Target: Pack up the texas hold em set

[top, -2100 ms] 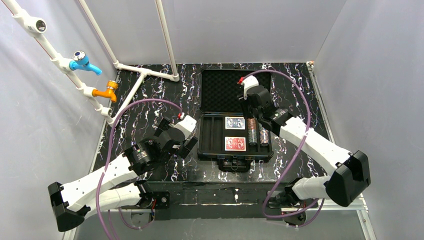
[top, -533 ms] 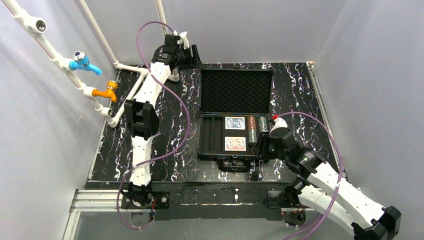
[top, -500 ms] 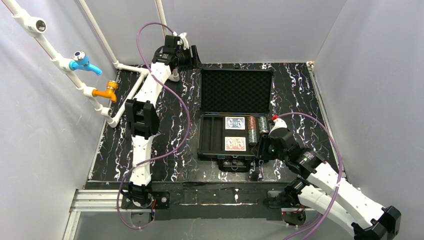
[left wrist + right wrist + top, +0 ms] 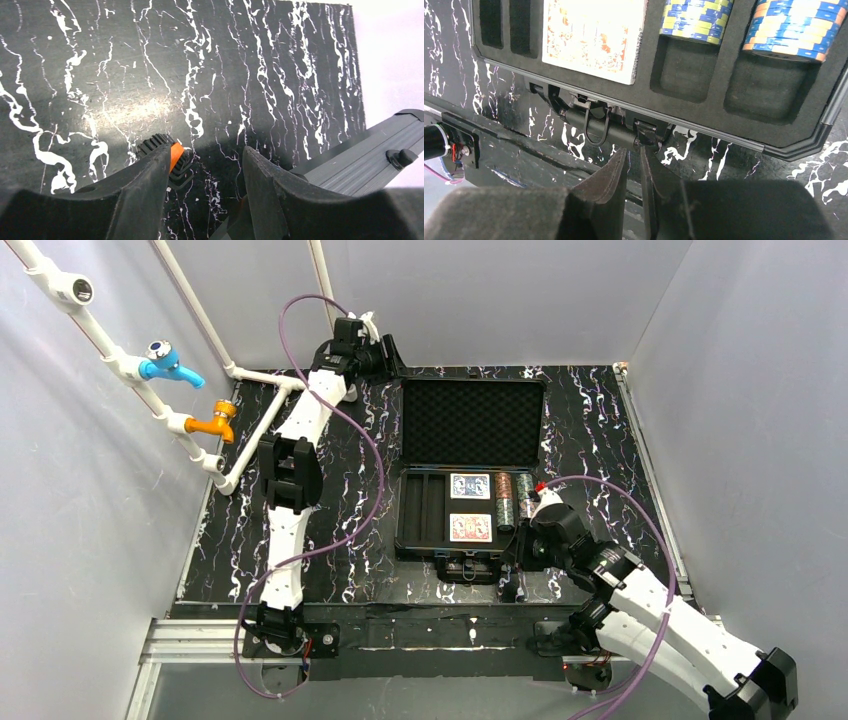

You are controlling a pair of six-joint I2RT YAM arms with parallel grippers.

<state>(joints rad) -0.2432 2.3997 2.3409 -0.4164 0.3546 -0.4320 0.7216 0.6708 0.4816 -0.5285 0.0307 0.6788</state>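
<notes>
The black briefcase lies open, its foam lid [image 4: 472, 425] flat at the back and its slotted tray [image 4: 422, 515] in front. The tray holds a blue deck [image 4: 470, 485], a red deck [image 4: 470, 527] and two chip rolls [image 4: 503, 500]. My right gripper [image 4: 516, 556] is at the case's front right. In the right wrist view it [image 4: 632, 150] is shut and empty, with its tips just under the front latch [image 4: 647, 131] beside the handle [image 4: 596, 126]. My left gripper [image 4: 388, 352] is stretched out at the table's back left. In the left wrist view it [image 4: 207, 150] is open and empty.
White pipes with a blue tap [image 4: 165, 362] and an orange tap [image 4: 215, 423] stand at the left. A small black and orange tool [image 4: 172, 156] lies on the marble table behind my left finger [image 4: 140, 190]. A grey metal rail [image 4: 365, 157] runs past the table edge.
</notes>
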